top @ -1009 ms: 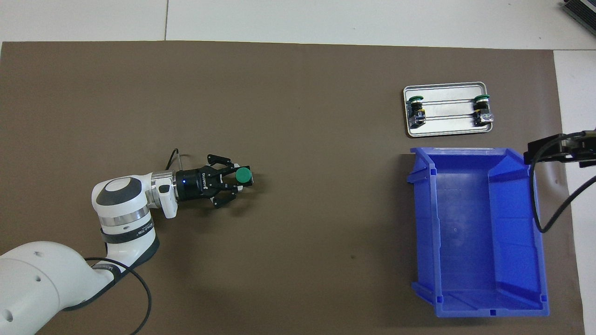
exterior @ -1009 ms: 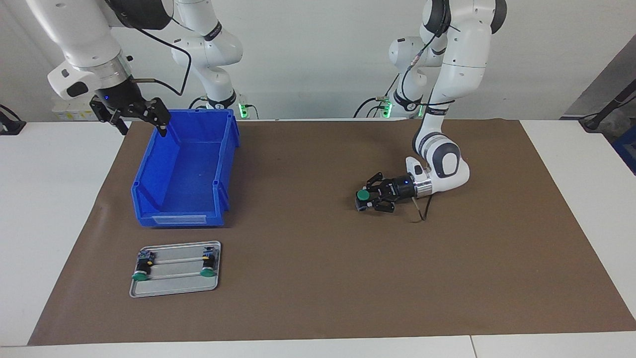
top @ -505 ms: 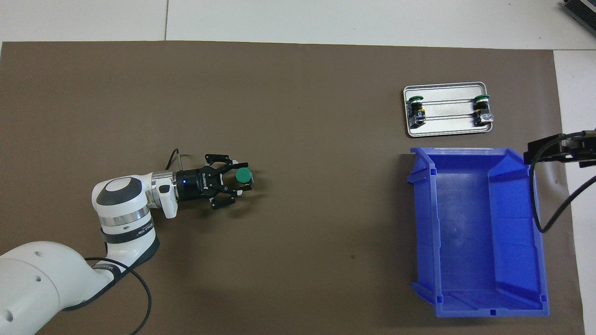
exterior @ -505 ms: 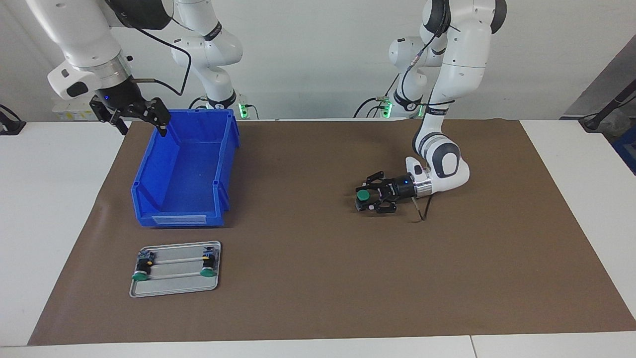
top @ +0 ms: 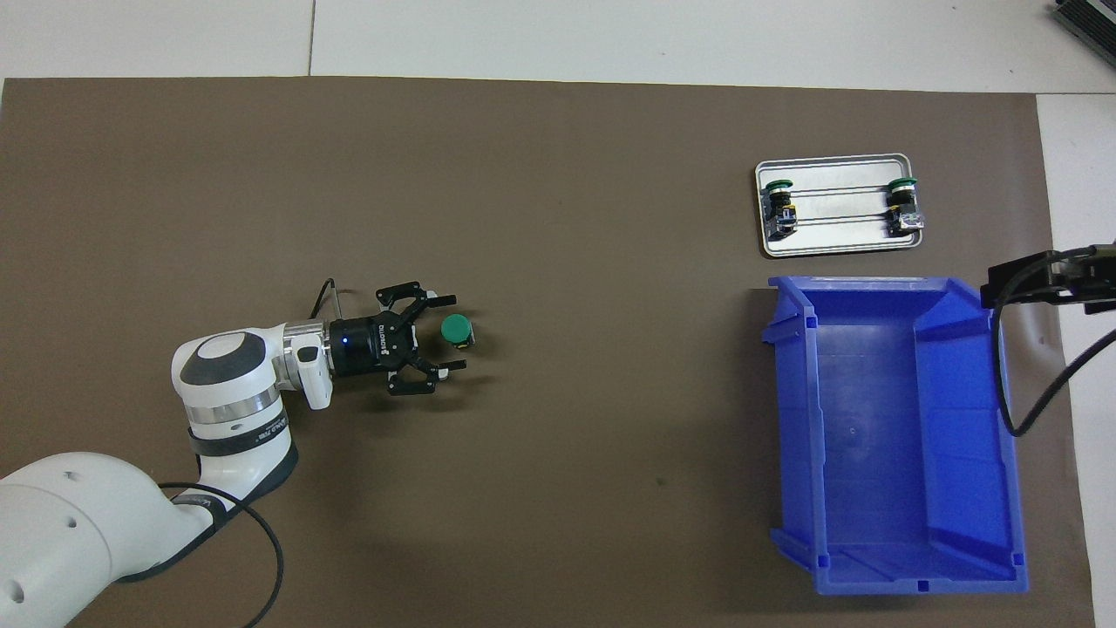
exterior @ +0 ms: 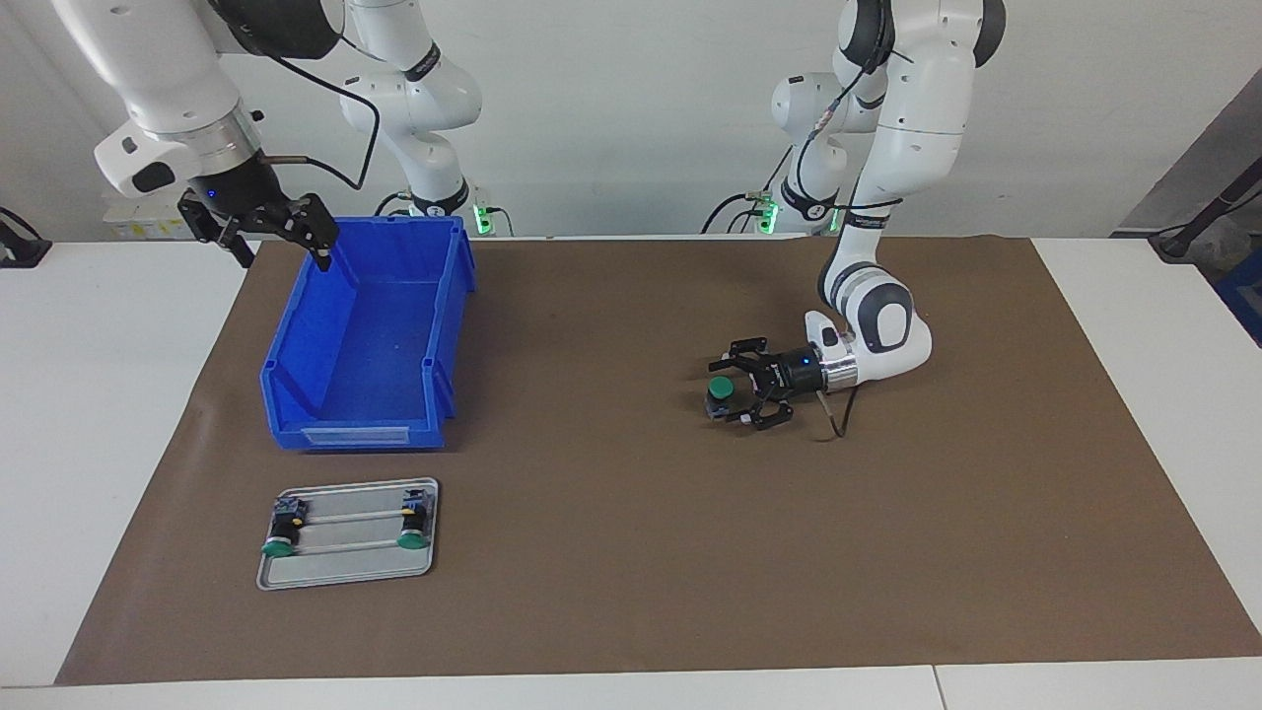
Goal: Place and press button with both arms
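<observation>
Upper left of the facing frame: right gripper [exterior: 274, 240] waits spread open over the blue bin [exterior: 367, 340], nothing in it, unchanged. Lower left, tray [exterior: 347, 575] holds two spare buttons. Centre-right, left gripper [exterior: 737, 390] has just released; a second ago it was clamped on the button [exterior: 719, 396], which now stands free on the brown mat [exterior: 631, 552], green cap up, between the spread fingers. Placing looks done, pressing is left.

White jointed arms [exterior: 892, 118], dark grey joint caps, black cables; black two-finger grippers [top: 440, 336] (blue light on wrist).
</observation>
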